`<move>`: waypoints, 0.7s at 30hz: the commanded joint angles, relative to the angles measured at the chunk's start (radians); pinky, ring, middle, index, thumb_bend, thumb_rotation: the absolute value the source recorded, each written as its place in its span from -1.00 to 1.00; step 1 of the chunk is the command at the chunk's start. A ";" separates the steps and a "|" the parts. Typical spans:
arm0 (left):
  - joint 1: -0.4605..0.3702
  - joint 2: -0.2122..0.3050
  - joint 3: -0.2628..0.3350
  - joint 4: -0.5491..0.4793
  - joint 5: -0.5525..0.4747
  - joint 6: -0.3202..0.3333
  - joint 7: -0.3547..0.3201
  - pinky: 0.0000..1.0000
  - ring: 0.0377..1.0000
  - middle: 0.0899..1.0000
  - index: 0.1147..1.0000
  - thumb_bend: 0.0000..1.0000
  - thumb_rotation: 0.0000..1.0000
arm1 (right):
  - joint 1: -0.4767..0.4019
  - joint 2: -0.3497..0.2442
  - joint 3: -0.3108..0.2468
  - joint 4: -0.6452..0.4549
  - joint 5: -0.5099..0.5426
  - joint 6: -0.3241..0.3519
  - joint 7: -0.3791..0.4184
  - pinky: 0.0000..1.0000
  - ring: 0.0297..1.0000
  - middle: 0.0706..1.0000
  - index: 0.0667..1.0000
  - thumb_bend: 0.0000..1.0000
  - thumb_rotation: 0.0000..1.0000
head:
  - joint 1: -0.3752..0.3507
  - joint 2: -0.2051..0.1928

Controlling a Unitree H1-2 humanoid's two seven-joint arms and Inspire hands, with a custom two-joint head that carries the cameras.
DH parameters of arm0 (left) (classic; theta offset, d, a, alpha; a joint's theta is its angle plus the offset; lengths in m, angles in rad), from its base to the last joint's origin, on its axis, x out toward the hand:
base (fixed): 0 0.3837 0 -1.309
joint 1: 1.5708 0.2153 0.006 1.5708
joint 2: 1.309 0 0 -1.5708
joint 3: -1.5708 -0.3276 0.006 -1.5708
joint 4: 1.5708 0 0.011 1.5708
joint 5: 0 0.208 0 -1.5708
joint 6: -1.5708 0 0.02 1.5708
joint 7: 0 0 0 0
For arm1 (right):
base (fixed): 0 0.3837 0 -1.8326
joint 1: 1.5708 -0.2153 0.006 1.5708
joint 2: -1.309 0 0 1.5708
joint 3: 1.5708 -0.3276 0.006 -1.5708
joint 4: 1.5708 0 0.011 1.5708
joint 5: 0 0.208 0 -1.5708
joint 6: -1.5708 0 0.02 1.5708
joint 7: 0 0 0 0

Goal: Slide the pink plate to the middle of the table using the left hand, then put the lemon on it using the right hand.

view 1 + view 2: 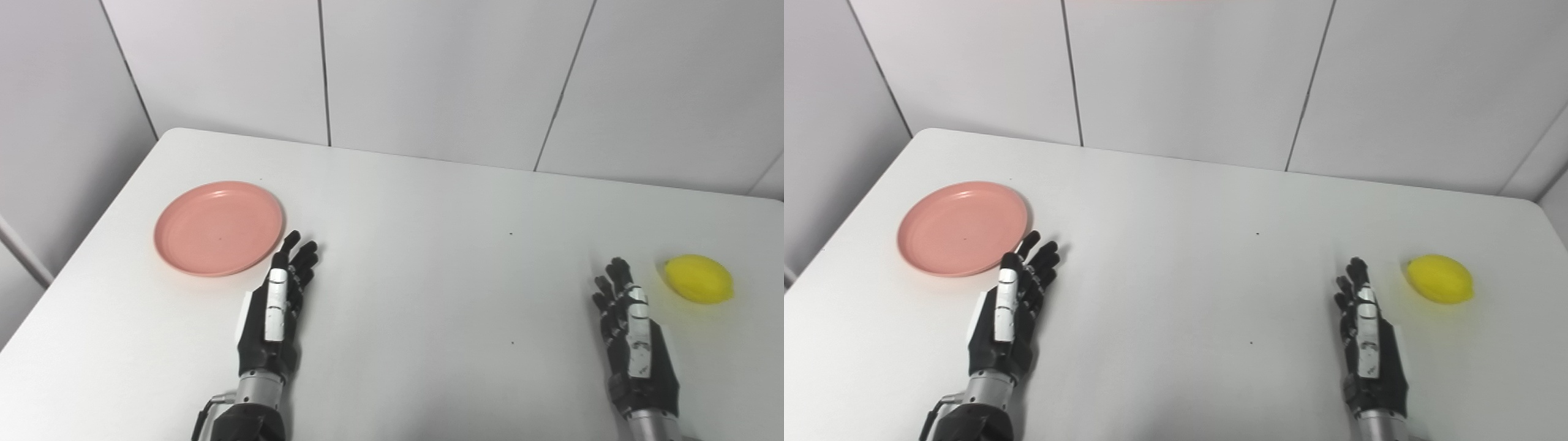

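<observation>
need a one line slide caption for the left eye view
Open left hand beside pink plate, open right hand near lemon.

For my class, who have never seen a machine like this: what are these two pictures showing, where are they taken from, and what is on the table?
Both pictures come from two cameras side by side on a humanoid robot's head, looking down at a white table, so they show one scene from slightly different spots. The two black shapes are its hands. The left hand lies open beside a pink plate at the table's left, close to its rim. The right hand is open too, just short of a lemon on the right. Nothing is held yet, and the plate is empty.
</observation>
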State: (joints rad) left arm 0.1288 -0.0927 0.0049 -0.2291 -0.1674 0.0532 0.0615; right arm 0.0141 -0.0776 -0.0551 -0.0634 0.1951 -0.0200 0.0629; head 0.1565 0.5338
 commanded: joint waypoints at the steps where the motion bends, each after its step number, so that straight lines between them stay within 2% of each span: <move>1: 0.041 -0.033 -0.007 0.014 0.008 -0.021 0.004 0.93 0.82 0.75 0.77 0.19 0.88 | 0.021 -0.012 -0.015 0.055 0.008 -0.065 0.023 1.00 0.96 0.98 0.93 0.44 1.00 | 0.014 -0.009; 21: 0.029 -0.042 -0.012 0.103 0.020 -0.097 -0.001 0.97 0.84 0.77 0.80 0.11 0.92 | 0.009 -0.010 -0.032 0.115 0.012 -0.089 0.047 1.00 0.99 1.00 0.96 0.35 1.00 | 0.042 -0.069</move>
State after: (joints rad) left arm 0.1277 -0.1239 -0.0123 -0.1590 -0.1465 -0.0473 0.0602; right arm -0.0117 -0.0903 -0.0818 -0.0163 0.2101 -0.0525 0.1021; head 0.1994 0.4648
